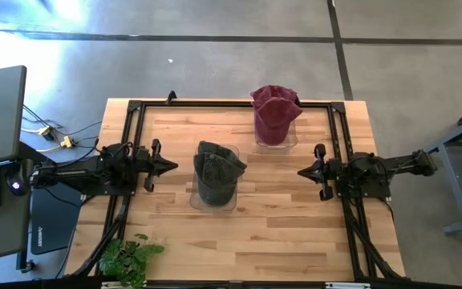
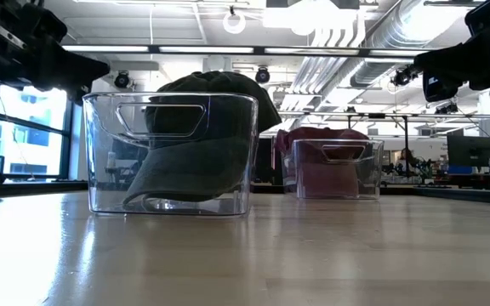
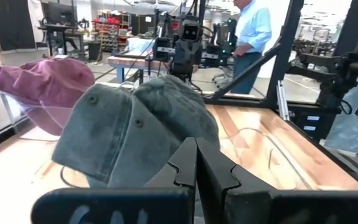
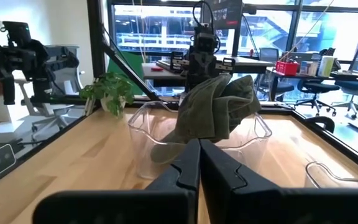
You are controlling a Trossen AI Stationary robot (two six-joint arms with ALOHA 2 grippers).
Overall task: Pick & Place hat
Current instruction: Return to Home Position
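Dark left claw (image 1: 169, 165) clenched empty, apart from the binned cap (image 1: 219, 167), right claw (image 1: 303, 170) clenched empty too.

You get bright, even light over the table (image 1: 295, 233) in the high view, and a pale glare patch washes out the floor (image 1: 22, 36) at the upper left. In the low view the ceiling lamps (image 2: 234, 21) and windows (image 2: 24, 127) shine toward you. The dark cap (image 2: 196, 144) reads almost as a silhouette, and the tabletop carries a soft sheen. The clear bin (image 2: 109, 191) catches small highlights. In the 2 wrist views, the left gripper (image 3: 196, 149) and right gripper (image 4: 199, 149) sit in shade against a daylit room.
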